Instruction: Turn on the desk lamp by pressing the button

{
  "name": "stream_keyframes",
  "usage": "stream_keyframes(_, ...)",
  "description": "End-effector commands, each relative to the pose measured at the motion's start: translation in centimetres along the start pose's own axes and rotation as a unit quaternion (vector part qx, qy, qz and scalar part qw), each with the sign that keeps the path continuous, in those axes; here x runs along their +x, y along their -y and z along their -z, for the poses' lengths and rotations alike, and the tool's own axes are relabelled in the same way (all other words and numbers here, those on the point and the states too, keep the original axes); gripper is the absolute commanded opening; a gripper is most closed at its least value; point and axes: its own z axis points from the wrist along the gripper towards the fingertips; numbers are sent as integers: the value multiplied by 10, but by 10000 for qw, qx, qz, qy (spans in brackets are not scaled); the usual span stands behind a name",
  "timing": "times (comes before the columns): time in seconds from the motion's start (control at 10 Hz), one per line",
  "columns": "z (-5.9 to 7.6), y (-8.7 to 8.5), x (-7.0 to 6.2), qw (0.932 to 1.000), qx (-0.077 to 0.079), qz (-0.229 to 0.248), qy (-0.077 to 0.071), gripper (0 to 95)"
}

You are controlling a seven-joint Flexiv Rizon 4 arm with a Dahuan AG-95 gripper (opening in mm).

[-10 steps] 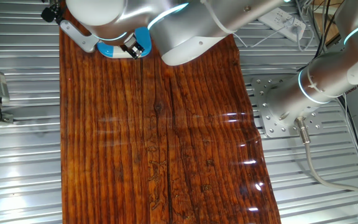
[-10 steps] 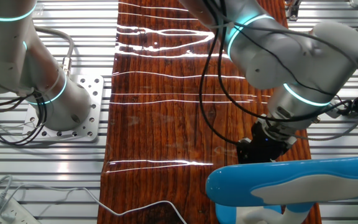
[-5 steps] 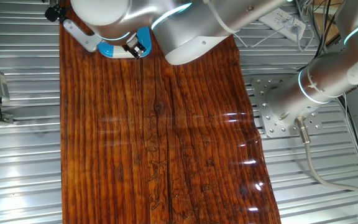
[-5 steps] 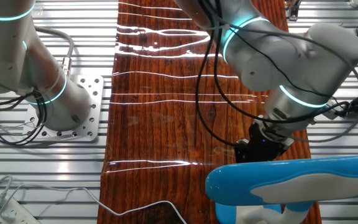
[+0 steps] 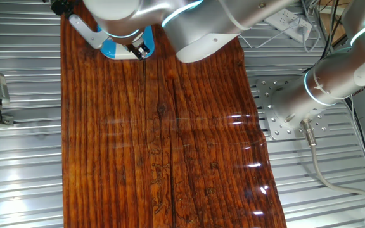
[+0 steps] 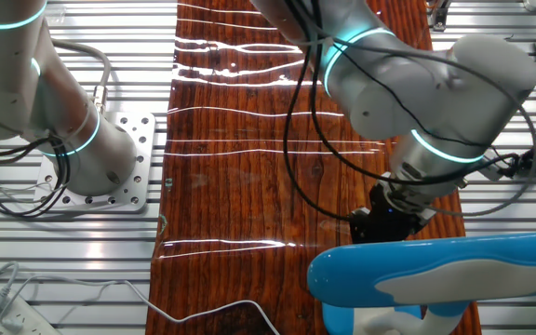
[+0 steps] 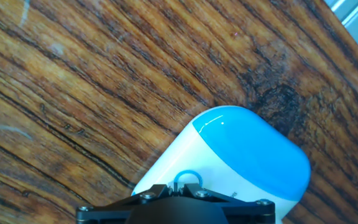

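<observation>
Since a second ago the silver arm has swung slightly across the striped brown wooden worktop [image 5: 170,145], leaving more of the small blue-and-white desk lamp [image 5: 120,49] exposed directly under the black tool [image 5: 138,50]. From the other fixed view, the tool [image 6: 389,221] hangs just above the lamp's large blue-and-white head [image 6: 435,270] in the foreground. Through the hand view, the lamp's rounded blue-faced base [image 7: 253,155] lies right beneath the tool; whether the fingers are parted cannot be told, and the button is not discernible.
</observation>
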Motion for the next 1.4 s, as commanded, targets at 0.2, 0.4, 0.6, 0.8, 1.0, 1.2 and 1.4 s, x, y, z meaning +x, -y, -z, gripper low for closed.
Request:
stream_keyframes(0.2, -37, -5, 2, 9909, 999, 686, 581, 0)
stream_keyframes(0.4, -45, -5, -1, 9952, 601, 322, 705, 0)
stream_keyframes(0.6, -47, -7, 0, 9963, 344, 78, 778, 0)
stream_keyframes(0.8, -46, -7, 0, 9965, 322, 71, 772, 0)
stream_keyframes(1.0, -42, -7, 2, 9973, 210, 41, 705, 0)
stream_keyframes(1.2, -35, -3, 1, 9985, 118, 69, 530, 0)
stream_keyframes(1.4, -30, -1, 0, 9991, -8, -21, 432, 0)
